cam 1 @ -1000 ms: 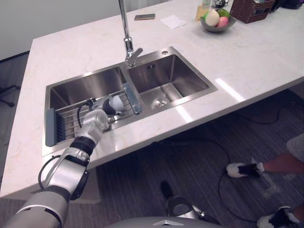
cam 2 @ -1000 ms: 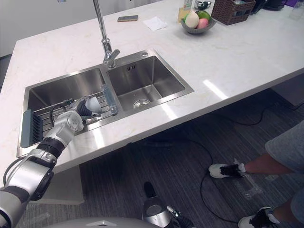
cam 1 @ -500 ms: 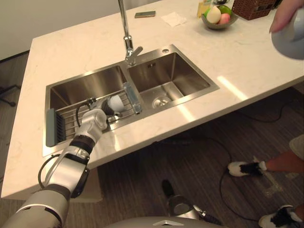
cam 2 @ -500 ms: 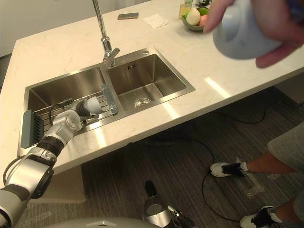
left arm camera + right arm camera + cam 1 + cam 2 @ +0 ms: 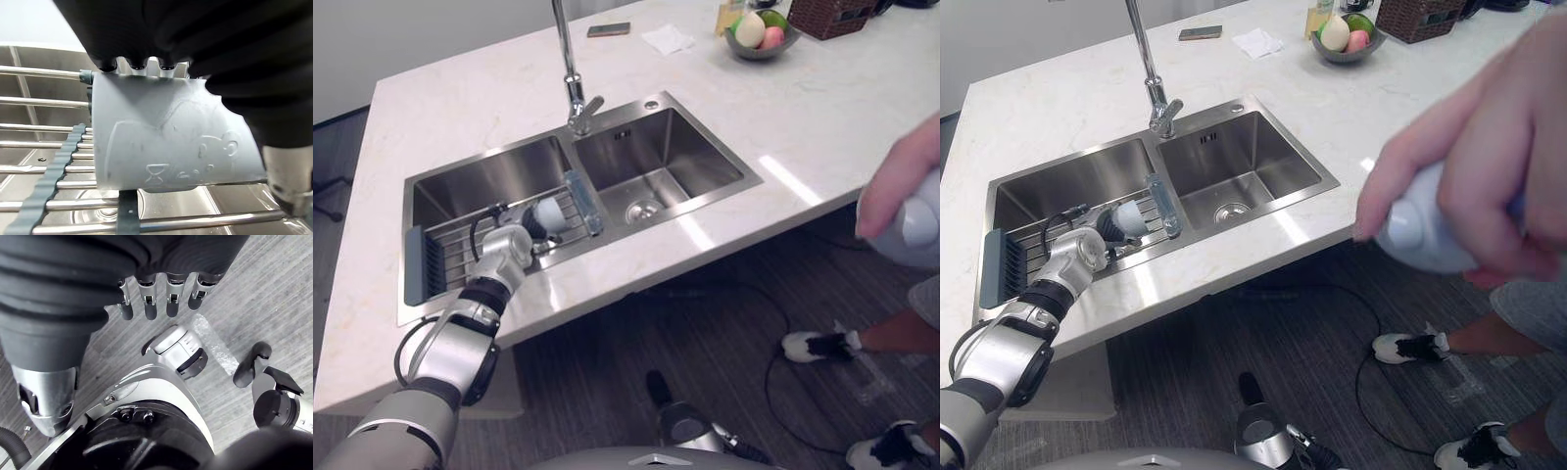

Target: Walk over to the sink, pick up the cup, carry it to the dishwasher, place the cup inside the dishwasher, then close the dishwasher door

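Left hand [image 5: 506,245] open at the cup [image 5: 166,137] on the sink rack [image 5: 450,257]; right hand [image 5: 146,293] loose, fingers apart.

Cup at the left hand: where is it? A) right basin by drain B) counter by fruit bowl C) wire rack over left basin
C: the pale grey cup lies on the metal wire rack across the steel sink's left basin, left hand open at it.

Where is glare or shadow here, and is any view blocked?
Left eye view: glare streaks on the countertop beside the sink. Right eye view: a person's hand holding a pale object blocks the right side. Left wrist view: the left hand shadows the cup.
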